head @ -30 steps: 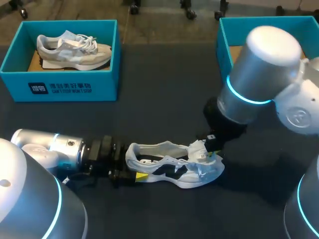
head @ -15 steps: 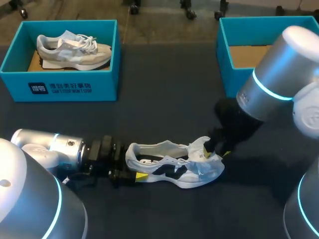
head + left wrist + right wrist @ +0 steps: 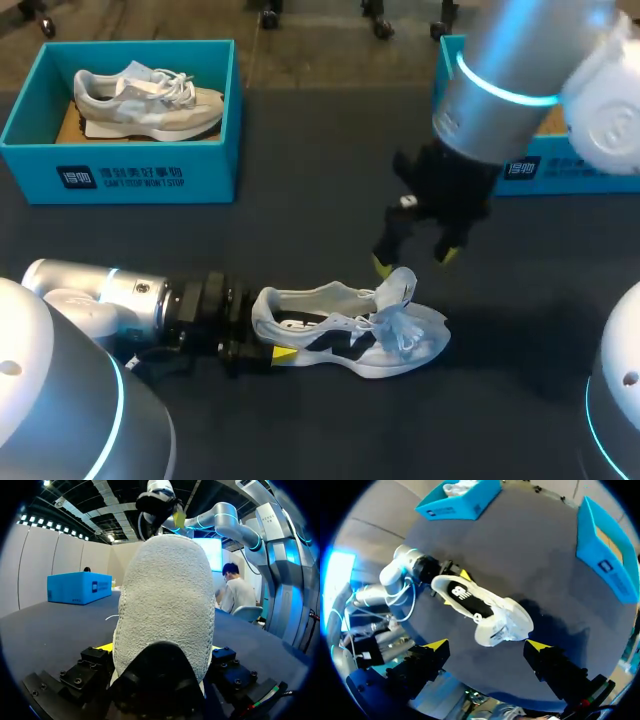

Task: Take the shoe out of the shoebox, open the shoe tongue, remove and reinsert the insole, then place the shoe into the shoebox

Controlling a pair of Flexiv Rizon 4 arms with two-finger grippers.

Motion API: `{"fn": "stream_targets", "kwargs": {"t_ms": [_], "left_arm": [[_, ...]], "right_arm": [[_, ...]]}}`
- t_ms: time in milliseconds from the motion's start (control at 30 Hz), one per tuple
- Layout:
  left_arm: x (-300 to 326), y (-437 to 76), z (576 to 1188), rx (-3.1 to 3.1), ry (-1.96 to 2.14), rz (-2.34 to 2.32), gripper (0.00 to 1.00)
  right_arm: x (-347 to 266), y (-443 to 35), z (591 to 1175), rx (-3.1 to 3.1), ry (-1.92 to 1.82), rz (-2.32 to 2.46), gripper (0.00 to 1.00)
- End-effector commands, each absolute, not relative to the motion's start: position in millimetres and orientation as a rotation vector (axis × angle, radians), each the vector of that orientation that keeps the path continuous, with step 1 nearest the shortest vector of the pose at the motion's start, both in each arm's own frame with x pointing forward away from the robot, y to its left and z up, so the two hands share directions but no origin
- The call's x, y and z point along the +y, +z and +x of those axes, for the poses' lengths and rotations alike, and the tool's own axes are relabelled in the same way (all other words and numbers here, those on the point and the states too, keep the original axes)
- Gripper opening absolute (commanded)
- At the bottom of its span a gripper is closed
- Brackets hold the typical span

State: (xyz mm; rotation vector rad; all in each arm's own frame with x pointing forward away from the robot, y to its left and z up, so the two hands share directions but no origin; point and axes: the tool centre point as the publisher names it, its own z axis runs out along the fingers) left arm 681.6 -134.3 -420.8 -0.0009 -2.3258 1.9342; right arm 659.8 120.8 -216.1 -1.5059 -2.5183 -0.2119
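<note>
A white and black shoe (image 3: pixel 350 335) stands on its sole on the dark table, toe to the right, its tongue (image 3: pixel 400 288) pulled up and out. My left gripper (image 3: pixel 265 342) is shut on the heel, one yellow-tipped finger on each side. In the left wrist view the grey heel (image 3: pixel 165 605) fills the space between the left gripper's (image 3: pixel 160 652) fingers. My right gripper (image 3: pixel 413 260) hangs open just above the tongue, holding nothing. From the right wrist the shoe (image 3: pixel 475 605) lies ahead of the right gripper's (image 3: pixel 487 645) spread fingers.
A teal shoebox (image 3: pixel 30 120) at the back left holds a second, beige shoe (image 3: pixel 145 100). Another teal shoebox (image 3: pixel 560 165) stands at the back right, half hidden by my right arm. Dark table lies bare between the boxes.
My right gripper was shut at the shoe's tongue; it has opened, let go and risen up and back. The tongue now stands pulled out. The left arm has not moved.
</note>
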Motion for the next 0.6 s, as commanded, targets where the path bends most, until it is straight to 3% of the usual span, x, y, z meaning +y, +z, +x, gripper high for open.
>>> {"fn": "stream_targets", "kwargs": {"t_ms": [33, 467, 533, 600], "left_arm": [[-135.6, -422.7, 682.3, -2.329, 1.934, 0.001, 0.0], [-135.6, -422.7, 682.3, -2.329, 1.934, 0.001, 0.0], [-135.6, -422.7, 682.3, -2.329, 1.934, 0.001, 0.0], [-135.6, -422.7, 682.3, -2.329, 1.934, 0.001, 0.0]], "right_arm": [[157.1, -198.6, 674.5, -2.863, 0.331, -1.396, 1.0], [190.1, -210.3, 672.4, -3.157, 0.472, -0.998, 1.0], [192.8, -214.9, 674.2, -3.175, 0.46, -0.934, 0.78], [197.1, -220.1, 676.4, -3.208, 0.454, -0.842, 0.45]]}}
